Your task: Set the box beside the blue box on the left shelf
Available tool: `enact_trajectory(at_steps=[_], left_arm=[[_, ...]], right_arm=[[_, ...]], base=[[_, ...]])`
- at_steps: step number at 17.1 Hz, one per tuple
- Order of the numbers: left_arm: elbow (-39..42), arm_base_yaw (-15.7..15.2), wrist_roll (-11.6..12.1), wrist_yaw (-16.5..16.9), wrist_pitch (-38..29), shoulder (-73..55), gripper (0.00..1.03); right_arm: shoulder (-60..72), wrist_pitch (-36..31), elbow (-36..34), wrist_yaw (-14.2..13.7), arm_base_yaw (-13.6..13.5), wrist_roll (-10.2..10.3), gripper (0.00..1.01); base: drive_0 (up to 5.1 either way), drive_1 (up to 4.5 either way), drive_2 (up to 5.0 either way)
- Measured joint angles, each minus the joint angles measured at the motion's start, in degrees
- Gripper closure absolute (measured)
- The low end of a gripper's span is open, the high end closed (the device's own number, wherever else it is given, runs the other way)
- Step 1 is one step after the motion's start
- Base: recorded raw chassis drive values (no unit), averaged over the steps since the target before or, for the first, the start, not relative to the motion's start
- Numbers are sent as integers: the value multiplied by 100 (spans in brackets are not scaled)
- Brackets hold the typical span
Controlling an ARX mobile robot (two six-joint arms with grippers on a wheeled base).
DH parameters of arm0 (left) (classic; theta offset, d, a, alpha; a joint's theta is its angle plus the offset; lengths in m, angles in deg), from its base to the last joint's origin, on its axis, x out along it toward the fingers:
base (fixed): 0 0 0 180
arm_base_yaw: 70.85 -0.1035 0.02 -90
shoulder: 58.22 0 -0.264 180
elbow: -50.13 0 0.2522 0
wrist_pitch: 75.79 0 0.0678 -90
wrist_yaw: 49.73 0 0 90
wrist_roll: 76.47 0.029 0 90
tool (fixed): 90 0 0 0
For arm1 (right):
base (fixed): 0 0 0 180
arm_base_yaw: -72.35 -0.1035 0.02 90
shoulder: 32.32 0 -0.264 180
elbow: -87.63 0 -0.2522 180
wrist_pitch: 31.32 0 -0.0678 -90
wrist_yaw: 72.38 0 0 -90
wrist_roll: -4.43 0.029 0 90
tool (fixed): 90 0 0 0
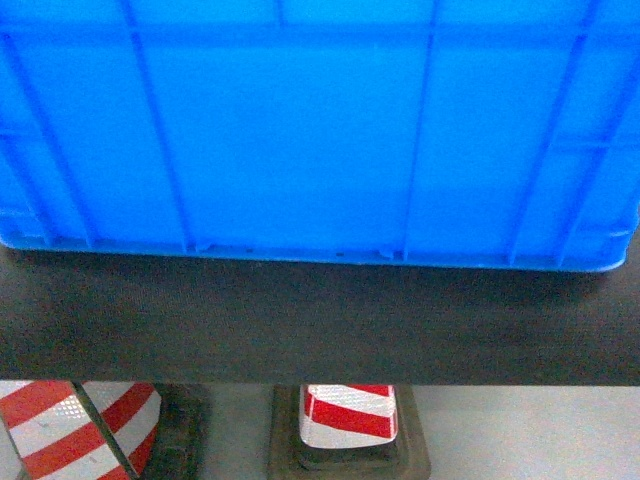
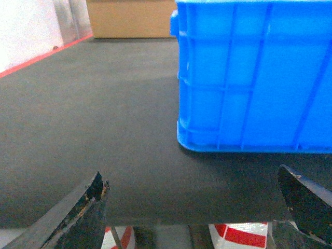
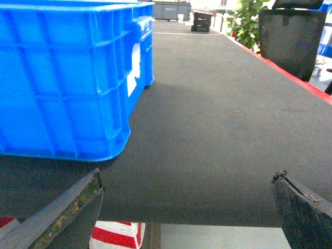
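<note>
Dark matting (image 1: 320, 320) covered the long table, and the box (image 1: 320, 130) sat on it near the front edge, its ribbed long side facing the robot, long axis running left to right. Red-and-white striped cones (image 1: 348, 412) stood on the floor below the edge. The left gripper (image 2: 199, 205) and right gripper (image 3: 189, 202) hung before the edge, jaws spread wide, holding nothing. A cardboard carton (image 2: 129, 18) stood far down the table's left end; a black bin (image 3: 293, 41) and a plant (image 3: 248, 23) stood off to the right.
</note>
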Motion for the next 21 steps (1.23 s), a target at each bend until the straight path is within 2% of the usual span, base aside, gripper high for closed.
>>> enact_trajectory(at_steps=[21], left_arm=[[-4, 0, 0, -4, -4, 0, 5]], right_arm=[[0, 0, 0, 0, 0, -4, 3]], base=[[0, 0, 0]])
